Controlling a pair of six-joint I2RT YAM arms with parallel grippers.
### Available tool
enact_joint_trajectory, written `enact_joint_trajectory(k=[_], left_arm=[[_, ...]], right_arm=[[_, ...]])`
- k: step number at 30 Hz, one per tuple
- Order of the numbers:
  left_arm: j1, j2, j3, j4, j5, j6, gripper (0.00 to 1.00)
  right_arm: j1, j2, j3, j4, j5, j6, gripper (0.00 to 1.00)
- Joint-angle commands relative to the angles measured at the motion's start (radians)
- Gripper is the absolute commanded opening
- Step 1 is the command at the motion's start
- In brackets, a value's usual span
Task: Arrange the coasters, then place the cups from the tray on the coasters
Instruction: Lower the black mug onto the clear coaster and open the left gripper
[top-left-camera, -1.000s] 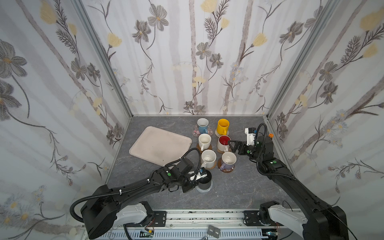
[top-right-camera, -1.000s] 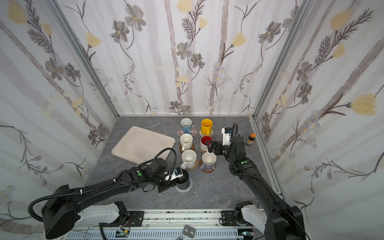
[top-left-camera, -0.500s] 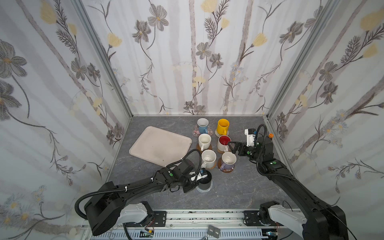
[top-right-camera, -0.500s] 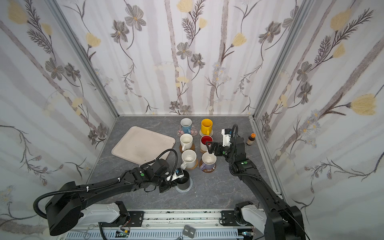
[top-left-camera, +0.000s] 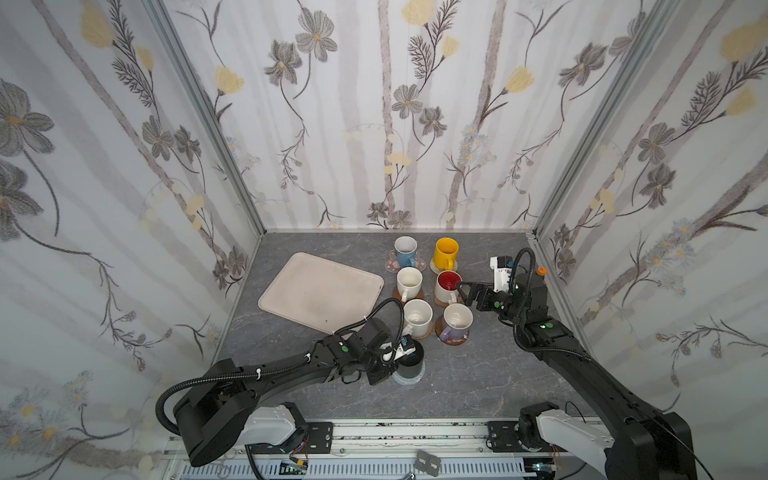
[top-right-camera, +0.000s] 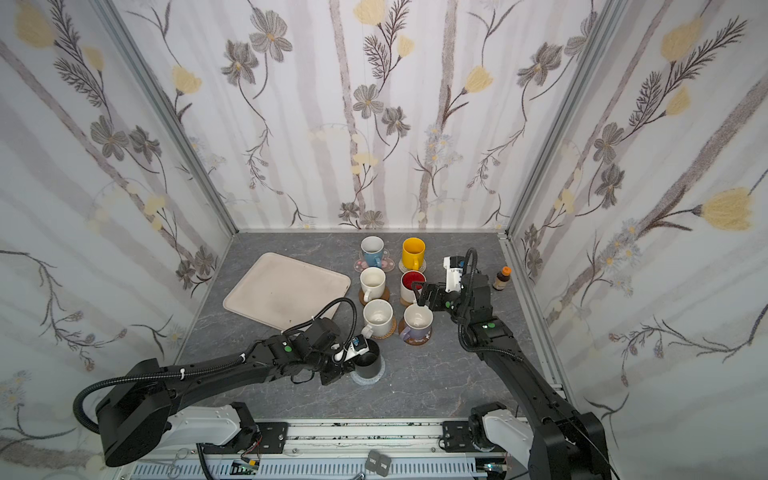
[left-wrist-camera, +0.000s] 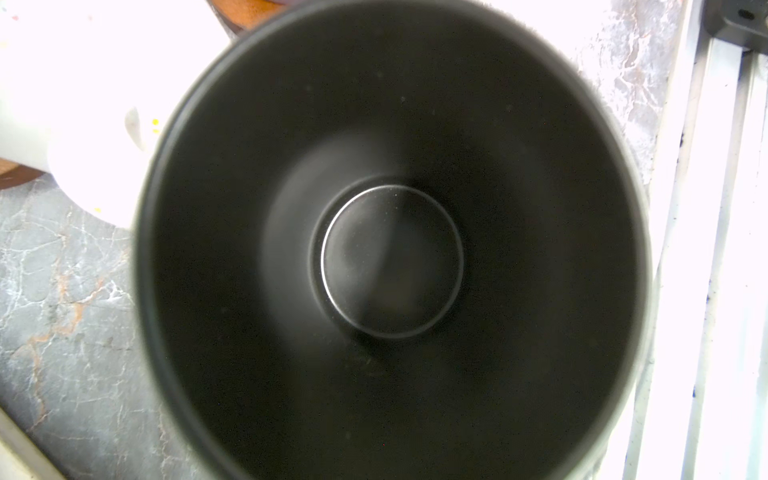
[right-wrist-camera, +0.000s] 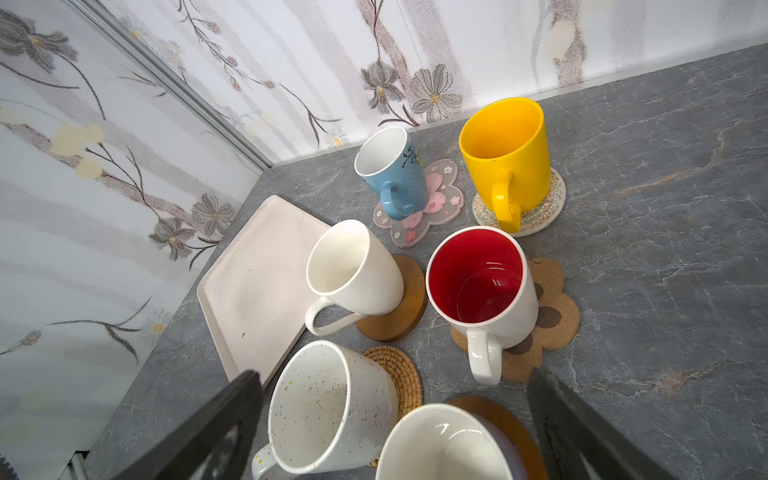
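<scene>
My left gripper (top-left-camera: 392, 356) is shut on the black cup (top-left-camera: 410, 362), at its left side. That cup sits over the grey woven coaster (top-left-camera: 409, 379); its dark inside (left-wrist-camera: 390, 257) fills the left wrist view and hides the fingers. My right gripper (top-left-camera: 465, 294) hangs open above the lavender cup (right-wrist-camera: 440, 444), near the red-inside cup (right-wrist-camera: 478, 282). The light blue cup (top-left-camera: 405, 251), yellow cup (top-left-camera: 445, 253), white cup (top-left-camera: 409, 282) and speckled white cup (top-left-camera: 417, 316) each stand on a coaster. The cream tray (top-left-camera: 320, 291) holds nothing.
A small brown bottle (top-right-camera: 501, 279) with an orange cap stands by the right wall, behind my right arm. The walls close in at the back and on both sides. A metal rail (top-left-camera: 415, 436) runs along the front edge.
The left arm's elbow has shifted slightly; the black cup stays in the same spot. The right arm has not moved.
</scene>
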Motion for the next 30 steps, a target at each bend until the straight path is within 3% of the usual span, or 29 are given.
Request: enact_joint_trajectory(k=[1, 7, 16, 21, 24, 30], left_arm=[[0.002, 0.012, 0.0, 0.065, 0.008, -0.001, 0.0], [0.002, 0.017, -0.002, 0.064, -0.001, -0.004, 0.01], [0.0, 0.015, -0.004, 0.064, -0.007, -0.006, 0.42], [0.001, 0.007, -0.002, 0.063, -0.016, -0.004, 0.5], [0.001, -0.013, -0.001, 0.062, -0.033, -0.006, 0.66], [0.004, -0.122, -0.002, 0.056, -0.075, -0.025, 0.78]], right_arm=[[0.0, -0.006, -0.003, 0.026, -0.002, -0.001, 1.0], [0.0, -0.011, -0.005, 0.026, 0.0, -0.001, 1.0], [-0.001, -0.021, -0.008, 0.026, 0.0, -0.001, 1.0], [-0.001, -0.025, 0.0, 0.018, 0.0, -0.001, 1.0], [-0.001, -0.037, 0.008, 0.006, 0.005, -0.002, 1.0], [-0.003, -0.059, 0.03, -0.023, 0.02, -0.004, 1.0]])
